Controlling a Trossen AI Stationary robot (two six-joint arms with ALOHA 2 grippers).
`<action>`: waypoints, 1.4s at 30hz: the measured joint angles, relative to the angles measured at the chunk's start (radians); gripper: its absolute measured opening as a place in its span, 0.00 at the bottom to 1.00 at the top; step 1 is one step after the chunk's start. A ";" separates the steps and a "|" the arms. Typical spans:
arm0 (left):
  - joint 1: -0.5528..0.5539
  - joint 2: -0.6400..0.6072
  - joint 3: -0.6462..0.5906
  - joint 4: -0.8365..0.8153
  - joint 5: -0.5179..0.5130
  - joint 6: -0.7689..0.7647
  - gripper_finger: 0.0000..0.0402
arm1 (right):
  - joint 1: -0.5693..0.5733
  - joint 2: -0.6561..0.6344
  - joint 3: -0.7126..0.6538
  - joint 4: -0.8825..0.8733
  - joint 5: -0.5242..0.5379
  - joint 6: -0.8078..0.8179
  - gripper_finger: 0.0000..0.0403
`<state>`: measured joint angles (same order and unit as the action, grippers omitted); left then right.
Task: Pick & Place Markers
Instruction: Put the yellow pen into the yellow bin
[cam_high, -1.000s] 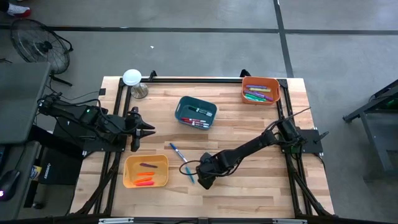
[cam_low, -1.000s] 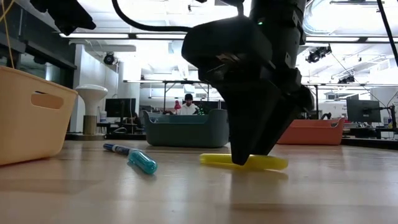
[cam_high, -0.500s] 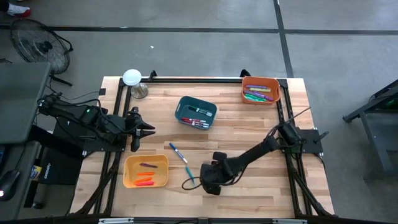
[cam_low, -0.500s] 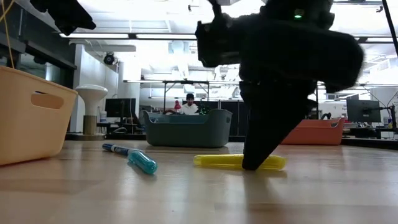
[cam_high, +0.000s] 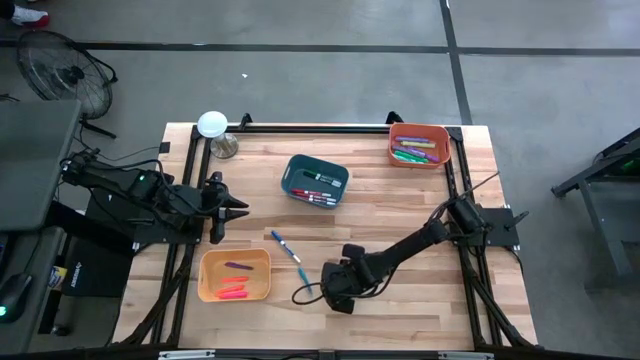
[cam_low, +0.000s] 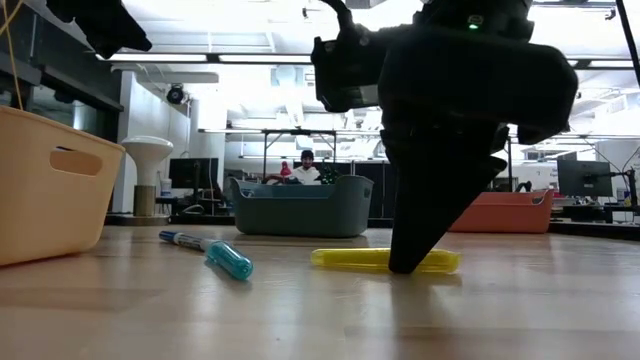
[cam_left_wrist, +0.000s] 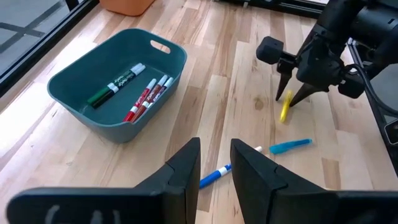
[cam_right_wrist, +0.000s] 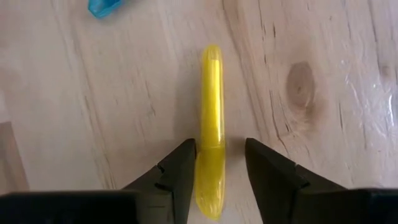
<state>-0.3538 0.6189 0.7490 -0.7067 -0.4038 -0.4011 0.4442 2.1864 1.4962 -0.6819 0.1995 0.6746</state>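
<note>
A yellow marker (cam_right_wrist: 211, 106) lies flat on the wood table near its front middle. My right gripper (cam_right_wrist: 219, 163) points down over it, open, one finger on each side of the barrel close to one end; the low view shows the tips (cam_low: 405, 262) down at the marker (cam_low: 350, 259). In the high view the gripper (cam_high: 336, 292) hides this marker. A blue marker (cam_high: 286, 246) and a teal marker (cam_low: 230, 262) lie just left of it. My left gripper (cam_left_wrist: 216, 163) hangs open above the table's left edge, with nothing between its fingers. My right gripper stands astride the yellow marker's barrel (cam_right_wrist: 210, 146) from above, its fingers across the marker, which lies flat on the table. One finger (cam_right_wrist: 185, 167) sits close against the barrel's side, and I cannot tell whether it touches. A gap shows at the other finger.
A teal bin (cam_high: 315, 180) with several markers stands at the centre back, an orange bin (cam_high: 420, 145) with markers at the back right, and a yellow bin (cam_high: 235, 275) with markers at the front left. A white lamp-like object (cam_high: 212, 125) and a metal cup (cam_high: 225, 148) stand at the back left.
My right gripper has shifted a little toward the table's near edge and rolled about its own pointing line, so its fingers now stand across the yellow marker. The marker has stayed where it was, flat on the table.
</note>
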 joint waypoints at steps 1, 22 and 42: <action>0.000 0.000 0.000 0.000 0.000 0.000 0.21 | 0.000 0.000 0.000 0.001 -0.002 0.000 0.31; 0.000 0.000 0.000 0.000 0.001 -0.016 0.21 | -0.008 -0.007 0.000 0.005 -0.022 0.050 0.07; 0.000 0.001 0.000 0.009 0.000 -0.023 0.21 | -0.107 -0.170 -0.004 0.024 0.075 -0.039 0.07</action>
<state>-0.3538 0.6200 0.7494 -0.6980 -0.4038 -0.4244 0.3369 2.0166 1.4925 -0.6580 0.2743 0.6356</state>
